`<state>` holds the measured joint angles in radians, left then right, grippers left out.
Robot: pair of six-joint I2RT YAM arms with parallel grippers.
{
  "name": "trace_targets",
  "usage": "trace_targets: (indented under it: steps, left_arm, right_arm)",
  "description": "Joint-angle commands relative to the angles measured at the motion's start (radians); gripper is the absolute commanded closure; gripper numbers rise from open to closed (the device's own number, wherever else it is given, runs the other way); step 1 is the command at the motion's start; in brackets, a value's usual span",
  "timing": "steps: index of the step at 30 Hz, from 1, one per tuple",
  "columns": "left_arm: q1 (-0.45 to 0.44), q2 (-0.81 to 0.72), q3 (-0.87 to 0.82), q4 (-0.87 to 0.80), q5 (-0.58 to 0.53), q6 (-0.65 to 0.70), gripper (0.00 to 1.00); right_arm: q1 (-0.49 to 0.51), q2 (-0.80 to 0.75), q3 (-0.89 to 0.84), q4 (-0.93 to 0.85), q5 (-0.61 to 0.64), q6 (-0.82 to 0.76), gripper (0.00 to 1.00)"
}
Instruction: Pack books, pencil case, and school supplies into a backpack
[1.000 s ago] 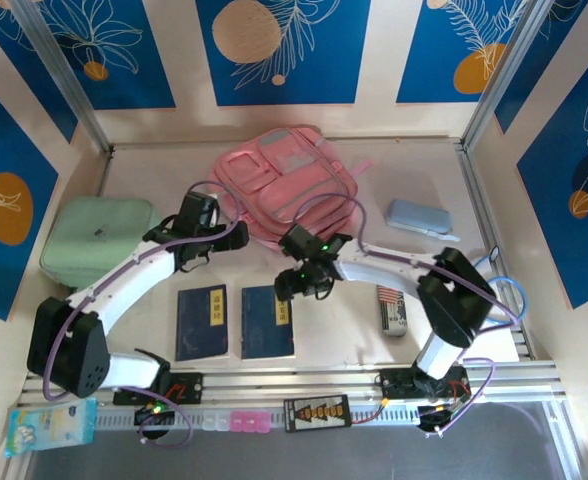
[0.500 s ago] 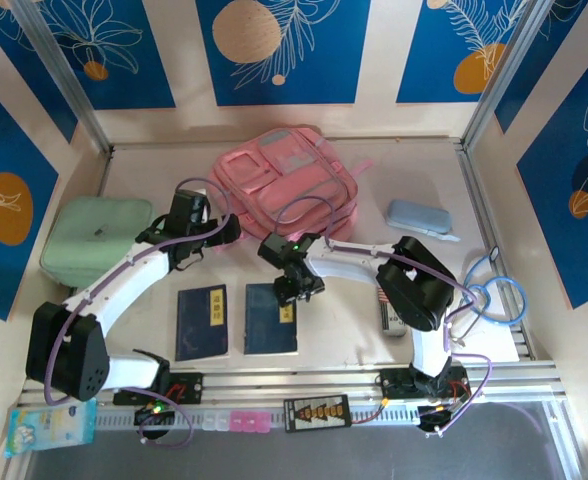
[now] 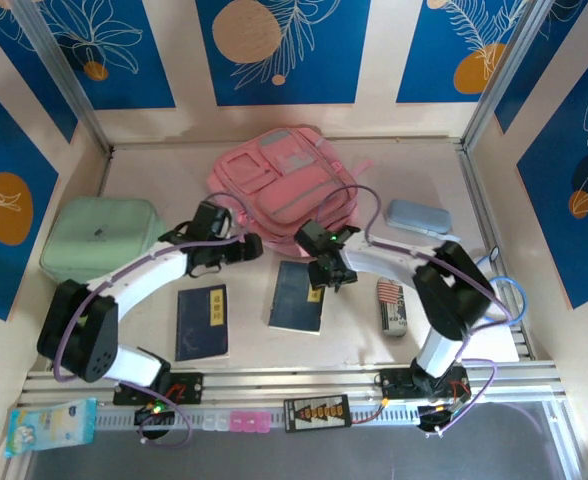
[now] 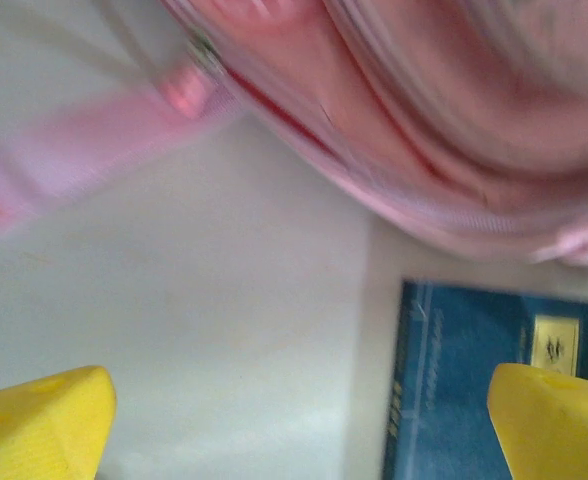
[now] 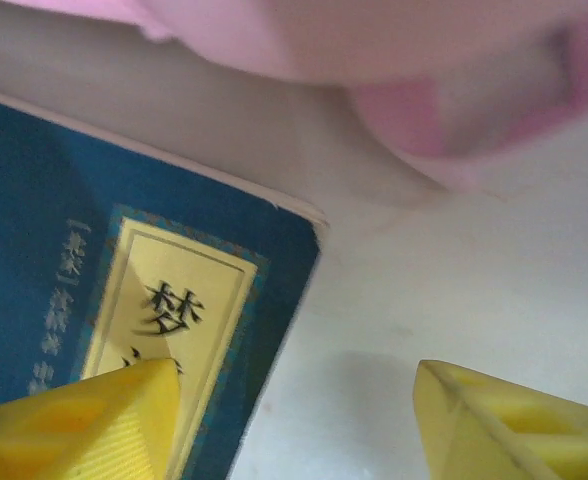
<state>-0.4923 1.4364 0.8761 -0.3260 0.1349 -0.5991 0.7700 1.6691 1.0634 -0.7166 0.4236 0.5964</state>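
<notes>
Pink backpack (image 3: 286, 185), blue books (image 3: 202, 322) alongside

We read the pink backpack (image 3: 284, 185) as soft, matt cloth; the dark blue thin book with a yellow title strip (image 5: 124, 250) has a smooth paper cover with slight sheen; the pale tabletop (image 3: 154, 170) looks smooth and matt. The right gripper (image 5: 294, 395) has yellow fingers (image 5: 84, 425) of matt, grainy plastic; the mint-green soft case (image 3: 99, 238) looks smooth and matt.
</notes>
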Motion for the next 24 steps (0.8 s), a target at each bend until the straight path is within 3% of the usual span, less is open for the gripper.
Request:
trace_targets:
  steps: [1, 5, 20, 24]
  left_arm:
    - [-0.083, 0.027, -0.017, -0.033, 0.085, -0.058, 0.06]
    - [-0.155, 0.05, -0.043, -0.009, 0.122, -0.108, 0.1]
    - [-0.201, 0.198, -0.019, 0.06, 0.216, -0.118, 0.46]
    - [-0.206, 0.223, -0.015, 0.092, 0.242, -0.134, 0.5]
  right_arm:
    - [-0.011, -0.111, -0.059, 0.098, -0.182, 0.062, 0.36]
    - [-0.039, -0.133, -0.117, 0.127, -0.295, 0.092, 0.46]
    - [-0.074, 0.005, -0.137, 0.095, -0.25, 0.12, 0.76]
    - [-0.074, 0.019, -0.147, 0.095, -0.251, 0.121, 0.78]
